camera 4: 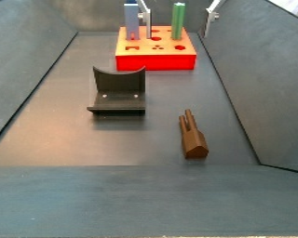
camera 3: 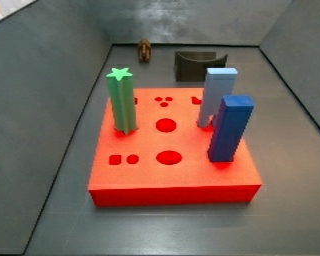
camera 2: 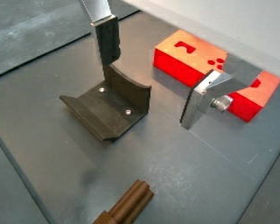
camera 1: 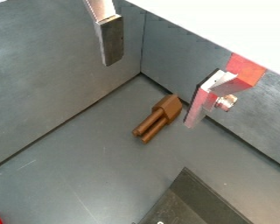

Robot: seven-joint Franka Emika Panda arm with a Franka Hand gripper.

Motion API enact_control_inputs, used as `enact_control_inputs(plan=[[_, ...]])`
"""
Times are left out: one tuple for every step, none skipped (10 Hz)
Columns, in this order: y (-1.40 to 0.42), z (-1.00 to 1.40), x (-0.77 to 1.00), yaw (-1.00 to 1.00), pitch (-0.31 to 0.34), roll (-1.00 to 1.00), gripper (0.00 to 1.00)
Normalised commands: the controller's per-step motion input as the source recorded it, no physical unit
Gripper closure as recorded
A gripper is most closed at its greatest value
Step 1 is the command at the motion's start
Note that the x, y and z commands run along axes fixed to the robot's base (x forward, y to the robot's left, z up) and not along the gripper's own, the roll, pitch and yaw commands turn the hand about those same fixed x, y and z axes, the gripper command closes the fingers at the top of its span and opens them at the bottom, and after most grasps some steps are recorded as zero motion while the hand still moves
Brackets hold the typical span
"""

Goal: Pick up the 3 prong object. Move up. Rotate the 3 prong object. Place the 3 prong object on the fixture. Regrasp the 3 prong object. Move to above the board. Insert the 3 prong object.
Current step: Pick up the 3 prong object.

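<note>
The 3 prong object [camera 1: 159, 118] is a slim brown piece lying flat on the grey floor near a wall; it also shows in both side views [camera 3: 144, 47] [camera 4: 192, 135]. My gripper [camera 1: 154, 74] hangs open above the floor with nothing between its fingers, and the piece lies below, off to one side. In a wrist view the gripper [camera 2: 154, 74] stands over the dark fixture [camera 2: 108, 109] and the red board [camera 2: 178, 61], with the 3 prong object [camera 2: 127, 206] lying apart on the floor. The fixture [camera 4: 116, 93] sits between the piece and the board [camera 4: 152, 61].
On the board [camera 3: 170, 185] stand a green star-topped post [camera 3: 120, 100] and two blue blocks [camera 3: 219, 95] [camera 3: 230, 128]. Grey walls enclose the floor on all sides; the piece lies close to one wall [camera 1: 189, 52].
</note>
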Motion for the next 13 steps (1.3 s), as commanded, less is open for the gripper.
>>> enact_control_inputs(plan=[[-0.01,-0.04,-0.02,0.0,-0.066,0.0,0.0],[0.41,-0.52,-0.25,0.0,-0.09,0.0,0.0],[0.85,-0.82,-0.46,0.09,-0.111,-0.02,0.0],[0.75,-0.91,-0.59,0.0,-0.151,0.0,0.0],[0.77,-0.79,-0.45,0.0,-0.201,-0.04,0.0],[0.67,-0.71,-0.6,0.0,-0.243,-0.06,0.0],[0.63,-0.77,-0.44,0.0,-0.199,-0.05,0.0],[0.58,-0.81,-0.47,-0.08,-0.187,-0.02,0.0],[0.47,-0.87,0.0,-0.09,-0.124,-0.03,0.0],[0.36,-0.84,0.23,-0.2,-0.12,-0.03,0.0],[0.33,-0.87,0.39,-0.23,-0.106,-0.03,0.0],[0.32,-0.89,0.39,-0.25,-0.099,-0.02,0.0],[0.29,-0.93,0.34,-0.28,-0.087,-0.01,0.0]])
